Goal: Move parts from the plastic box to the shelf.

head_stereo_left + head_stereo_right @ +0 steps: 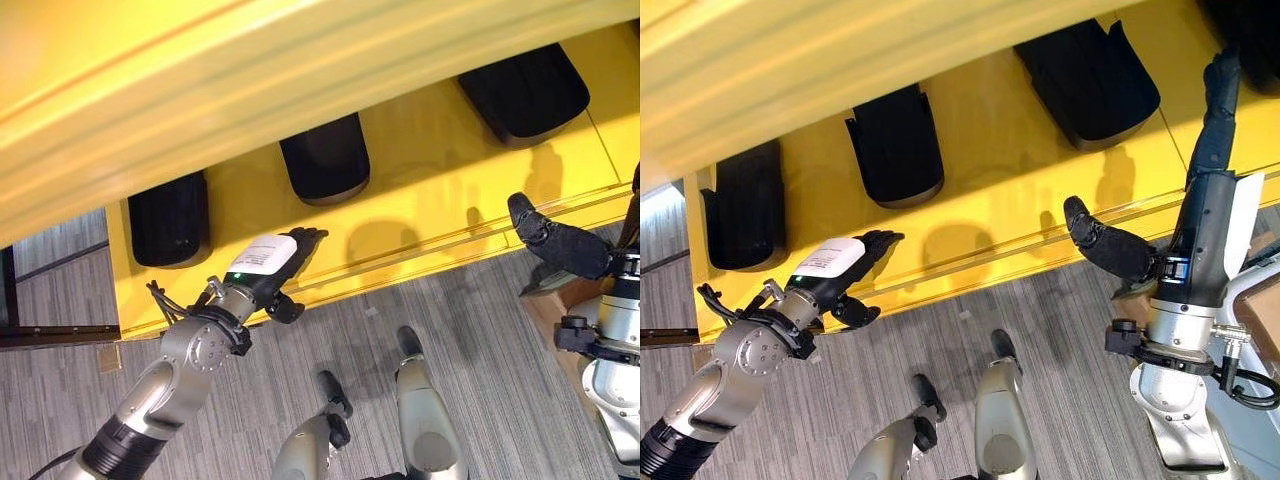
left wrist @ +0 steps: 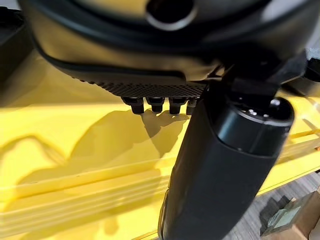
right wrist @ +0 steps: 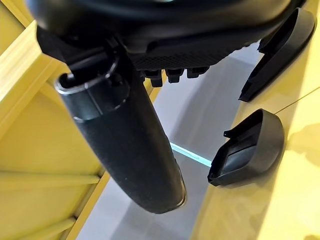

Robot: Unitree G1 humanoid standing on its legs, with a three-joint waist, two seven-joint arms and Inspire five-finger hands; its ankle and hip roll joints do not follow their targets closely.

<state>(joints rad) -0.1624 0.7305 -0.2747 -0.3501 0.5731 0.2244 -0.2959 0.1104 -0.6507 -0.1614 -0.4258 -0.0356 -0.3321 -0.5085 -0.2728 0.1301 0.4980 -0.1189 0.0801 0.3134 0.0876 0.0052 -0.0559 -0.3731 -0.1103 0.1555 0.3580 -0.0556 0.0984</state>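
Observation:
Three black moulded parts [image 1: 170, 220] [image 1: 325, 158] [image 1: 525, 92] lie spaced along the yellow shelf [image 1: 420, 210]. My left hand [image 1: 265, 265] reaches to the shelf's front edge between the first two parts, fingers straight and open, with nothing in it. In the left wrist view its thumb [image 2: 225, 165] hangs over bare yellow shelf. My right hand [image 1: 1210, 220] is raised at the right end of the shelf, fingers pointing up and thumb spread, open and empty. The right wrist view shows its thumb [image 3: 125, 135] with two black parts [image 3: 247, 150] [image 3: 280, 55] past it.
A yellow upper beam [image 1: 250, 90] overhangs the shelf across the top. Grey plank floor [image 1: 470, 310] lies in front of the shelf. A brown cardboard box [image 1: 548, 300] stands by the right arm. A fourth black part [image 1: 1250, 20] sits at the far right.

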